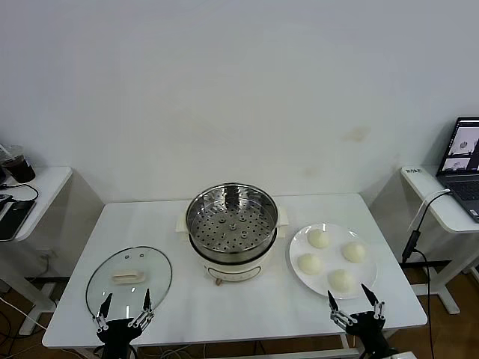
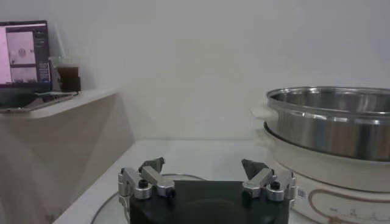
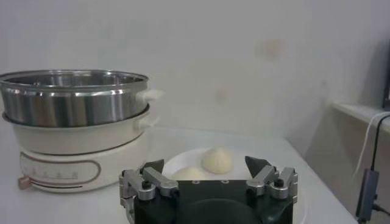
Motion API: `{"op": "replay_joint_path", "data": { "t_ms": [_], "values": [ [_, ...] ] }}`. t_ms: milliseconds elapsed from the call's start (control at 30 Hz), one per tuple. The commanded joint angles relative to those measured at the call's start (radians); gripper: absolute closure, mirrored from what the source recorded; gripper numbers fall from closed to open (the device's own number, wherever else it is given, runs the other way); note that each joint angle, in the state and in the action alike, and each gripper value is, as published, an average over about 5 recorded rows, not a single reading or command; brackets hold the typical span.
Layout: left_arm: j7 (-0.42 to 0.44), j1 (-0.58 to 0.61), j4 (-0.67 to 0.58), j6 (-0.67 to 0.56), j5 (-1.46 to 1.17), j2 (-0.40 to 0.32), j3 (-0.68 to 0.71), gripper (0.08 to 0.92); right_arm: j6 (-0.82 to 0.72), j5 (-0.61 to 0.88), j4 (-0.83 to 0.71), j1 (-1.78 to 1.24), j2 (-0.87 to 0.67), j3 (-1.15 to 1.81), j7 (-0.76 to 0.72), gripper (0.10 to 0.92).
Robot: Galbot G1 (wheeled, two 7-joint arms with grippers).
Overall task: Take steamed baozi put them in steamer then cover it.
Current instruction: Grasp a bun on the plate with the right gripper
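Several cream-white baozi (image 1: 319, 238) lie on a flat white plate (image 1: 299, 241) at the table's right; two of them (image 3: 217, 159) show in the right wrist view. The steel steamer (image 1: 231, 217) on its cream pot base stands at the table's middle, uncovered and with nothing in it; it also shows in the left wrist view (image 2: 332, 122) and the right wrist view (image 3: 73, 97). The glass cover (image 1: 129, 278) with its cream handle lies flat at the front left. My left gripper (image 1: 124, 302) is open at the front edge by the cover. My right gripper (image 1: 349, 298) is open at the front edge, near the plate.
A side table with a dark drink cup (image 1: 16, 164) stands at the left. Another side table with a laptop (image 1: 461, 166) and a hanging cable (image 1: 416, 224) stands at the right. A white wall runs behind the table.
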Motion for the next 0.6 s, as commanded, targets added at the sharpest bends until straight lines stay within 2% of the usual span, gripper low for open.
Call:
{"op": "replay_joint_path", "data": {
  "t_ms": [33,133,333,600],
  "values": [
    [0.03,-0.007,-0.002,0.025,0.018,0.003,0.0,0.177,0.001,0.002,0.004,0.004,0.0,-0.004,-0.002,0.202],
    [0.038,-0.024,-0.019,0.066,0.026,0.01,0.006,0.177,-0.009,-0.043,-0.004,0.043,-0.028,0.013,0.007,0.203],
    [0.051,-0.073,-0.04,0.086,0.075,0.029,0.007,0.177,-0.049,-0.293,-0.08,0.19,-0.173,0.061,-0.003,0.203],
    [0.079,-0.093,-0.052,0.085,0.129,0.041,0.007,0.177,-0.072,-0.585,-0.243,0.447,-0.461,0.019,-0.167,0.203]
  ]
}}
